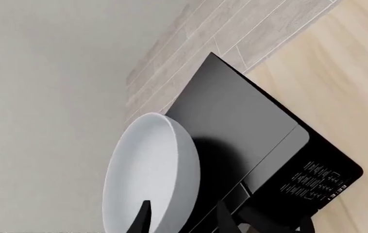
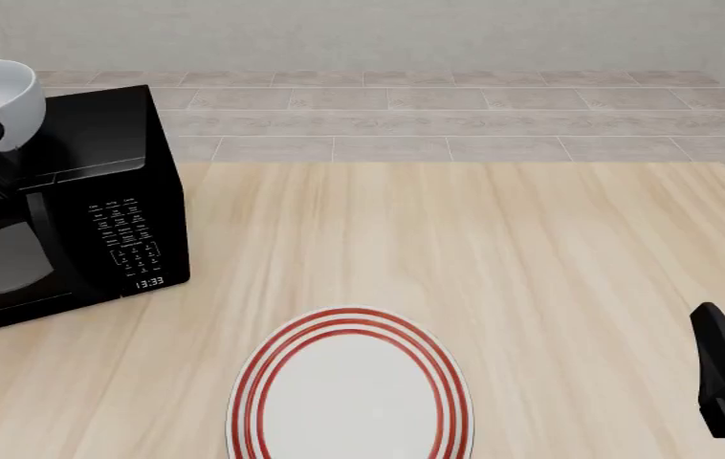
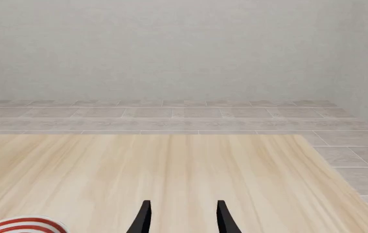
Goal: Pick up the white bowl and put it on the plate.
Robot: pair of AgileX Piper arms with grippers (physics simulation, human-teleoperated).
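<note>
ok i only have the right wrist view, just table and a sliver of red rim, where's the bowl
Observer: The white bowl is at the far left, resting on top of a black microwave, with the left gripper open around it.

Operator: will the grip be on the rim or the body

Observer: On the rim, but the gripper hasn't closed yet. In the left wrist view one finger sits inside the bowl and the other outside it.

Operator: and that red rim is the plate, anything on it

Observer: Yes, that is the plate, near the table's front edge at the middle. Nothing is on the part that shows. The right gripper is open, off to the plate's right.
</note>
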